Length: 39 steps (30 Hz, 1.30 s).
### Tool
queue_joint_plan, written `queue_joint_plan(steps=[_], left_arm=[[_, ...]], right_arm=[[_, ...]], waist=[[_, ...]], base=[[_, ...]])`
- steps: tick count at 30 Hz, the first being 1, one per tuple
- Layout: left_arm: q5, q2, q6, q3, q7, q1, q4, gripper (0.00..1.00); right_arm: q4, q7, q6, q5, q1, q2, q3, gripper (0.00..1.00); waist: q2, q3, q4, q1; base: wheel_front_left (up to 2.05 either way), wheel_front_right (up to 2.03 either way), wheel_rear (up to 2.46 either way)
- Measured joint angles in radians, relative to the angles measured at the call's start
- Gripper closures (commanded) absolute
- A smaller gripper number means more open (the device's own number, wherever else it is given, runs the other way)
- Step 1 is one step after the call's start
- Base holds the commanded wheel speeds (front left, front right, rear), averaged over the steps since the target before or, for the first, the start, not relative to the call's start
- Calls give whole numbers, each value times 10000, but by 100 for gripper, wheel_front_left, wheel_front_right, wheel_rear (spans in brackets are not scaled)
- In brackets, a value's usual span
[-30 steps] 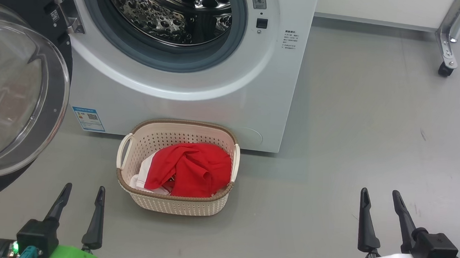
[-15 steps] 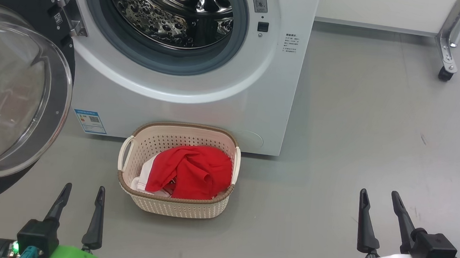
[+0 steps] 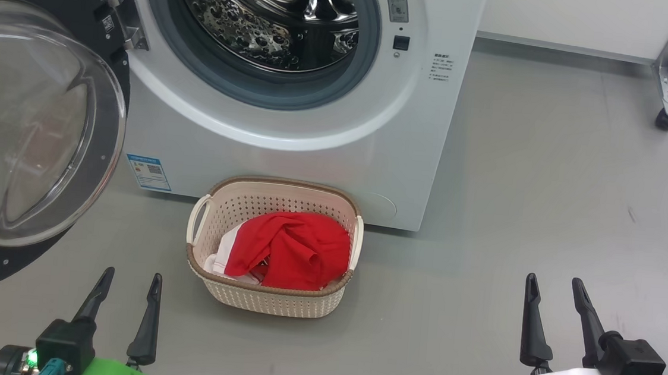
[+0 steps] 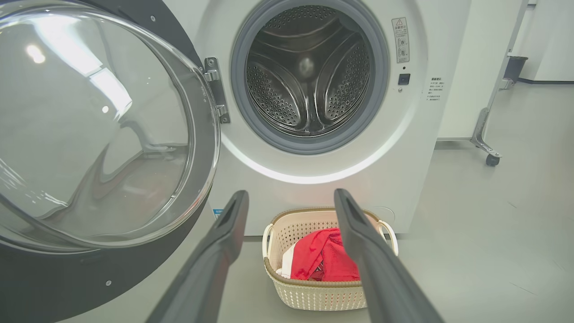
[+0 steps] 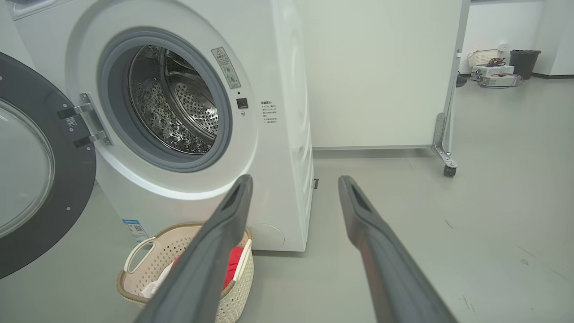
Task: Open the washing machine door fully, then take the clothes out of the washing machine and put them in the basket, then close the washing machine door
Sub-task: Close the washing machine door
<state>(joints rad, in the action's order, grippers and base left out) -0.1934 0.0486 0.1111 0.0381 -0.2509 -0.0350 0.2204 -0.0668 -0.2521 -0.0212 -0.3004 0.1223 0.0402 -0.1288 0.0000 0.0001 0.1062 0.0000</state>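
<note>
The white washing machine [image 3: 288,166] stands on the grey floor [image 3: 518,196]. Its door [image 3: 35,122] is swung wide open to the left. The basket [image 3: 271,302] sits on the floor just in front of the machine, below the round opening. The red and white clothes [image 3: 293,250] lie bunched inside the basket. The left gripper [image 3: 131,276] and right gripper [image 3: 554,280] hover low, fingers spread apart, grasping nothing.

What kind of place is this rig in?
Probably a lab or test room, not a home: washing machine on plain grey floor, wheeled white partition beside it, equipment boxes beyond.
</note>
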Motion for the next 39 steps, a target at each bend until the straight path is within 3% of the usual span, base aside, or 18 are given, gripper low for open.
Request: queue_joint_plan(steps=[11,30,39], left_arm=[[17,0,2,-2,0,12,10,0],[90,0,10,-44,0,29,238,0],[109,-4,-15,-443,0,23,67,0]], right_arm=[[12,0,23,-56,0,0,-226,0],[-261,0,111,-56,-162,0,-635,0],[-435,0,201,-56,-400,2,-1072,0]], waist=[[0,72,987,0],[0,136,3435,0],[0,82,4068,0]], base=[[0,0,0],[0,0,0],[0,0,0]])
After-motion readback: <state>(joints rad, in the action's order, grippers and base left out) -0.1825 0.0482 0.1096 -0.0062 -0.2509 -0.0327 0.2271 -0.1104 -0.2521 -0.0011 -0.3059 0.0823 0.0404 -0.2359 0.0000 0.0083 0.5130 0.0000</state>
